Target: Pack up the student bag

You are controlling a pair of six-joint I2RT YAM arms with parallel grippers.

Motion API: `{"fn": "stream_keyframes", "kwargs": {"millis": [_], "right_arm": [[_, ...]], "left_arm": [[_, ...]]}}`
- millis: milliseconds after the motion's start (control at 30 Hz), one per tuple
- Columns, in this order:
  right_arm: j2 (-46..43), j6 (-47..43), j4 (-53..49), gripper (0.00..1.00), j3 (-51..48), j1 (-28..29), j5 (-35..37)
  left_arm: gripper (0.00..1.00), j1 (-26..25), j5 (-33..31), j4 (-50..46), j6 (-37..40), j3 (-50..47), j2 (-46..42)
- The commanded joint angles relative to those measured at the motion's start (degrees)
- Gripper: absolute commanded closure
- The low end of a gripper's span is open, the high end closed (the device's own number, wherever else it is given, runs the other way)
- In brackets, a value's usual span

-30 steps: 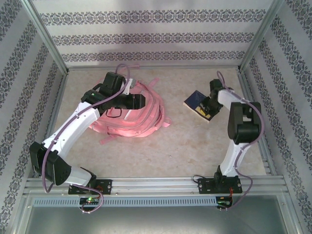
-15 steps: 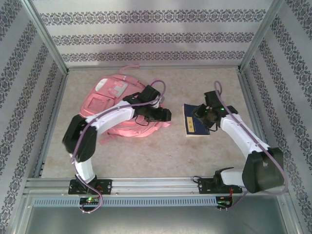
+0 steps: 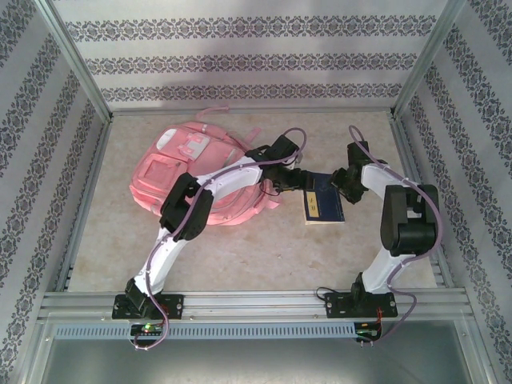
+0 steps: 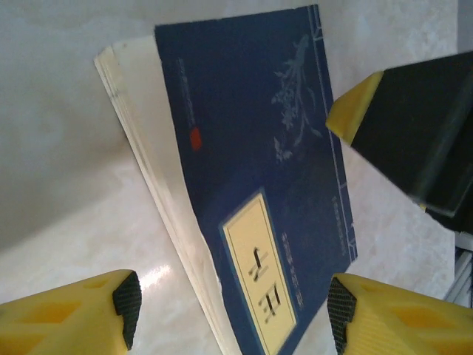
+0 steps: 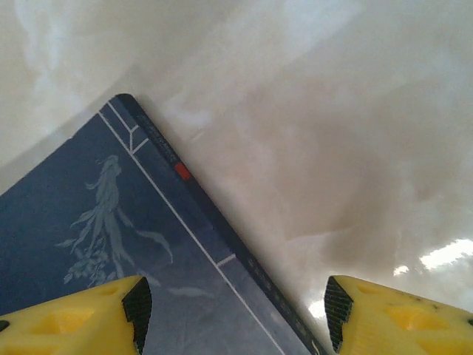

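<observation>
Patterned wallpaper on three sides, pale marbled table below. On the far left part of it, the student bag: pink fabric, lying flat with the white-trimmed front pockets facing up and a strap loop trailing toward the back wall. Just to its right, near but apart, a dark blue book with a cream title label, flat on the table.

Left gripper reaching across the bag's right side to the book; from its wrist camera, jaws spread wide above the cover, nothing between them. Right gripper at the book's far right corner; from its own camera, jaws likewise apart, hovering over the cover's edge and gripping nothing.

About the bag — probably light while empty, and soft throughout: likely to sag, fold and slide on the smooth table rather than hold a shape. Best taken by a firm seam: the top loop or the zipper edge of the main opening, pinched and lifted to keep the mouth gaping. Cannot tell whether that zipper is open. Thin panels and dangling straps — poor holds, prone to slipping or bunching.
</observation>
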Motion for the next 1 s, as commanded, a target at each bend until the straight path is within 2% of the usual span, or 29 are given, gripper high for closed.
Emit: {"fn": "stream_keyframes", "kwargs": {"millis": [0,267,433,533,667,767,867,967], "right_arm": [[1.0,-1.7,3.0,0.36,0.9,-0.6,-5.0],[1.1,0.5,6.5,0.38,-1.3,-0.7,-12.0],[1.3,2.4,9.4,0.38,-4.2,-1.4,-14.3],[1.5,2.7,10.3,0.38,-5.5,-1.9,-14.9],[1.4,2.5,10.4,0.38,-5.9,-2.2,-15.3],[1.3,2.5,10.3,0.38,-5.9,-2.2,-15.2],[1.4,2.7,10.2,0.38,-5.8,-2.2,-15.7],[1.2,2.6,9.8,0.39,-5.7,-2.2,-15.6]], "left_arm": [[0.31,-0.4,-1.4,-3.8,-0.7,4.0,3.0],[0.33,-0.4,1.4,-1.5,-2.8,5.9,6.3],[0.41,-0.4,4.2,0.8,-4.5,5.9,7.7],[0.50,-0.5,6.1,3.5,-5.8,4.9,7.2],[0.69,-0.6,7.3,5.8,-7.1,3.7,5.7],[0.78,-0.7,8.0,7.8,-8.3,2.7,4.4],[0.86,-0.9,8.5,7.9,-8.3,3.1,4.4],[1.00,-0.8,9.1,7.1,-7.3,3.1,4.3]]}}
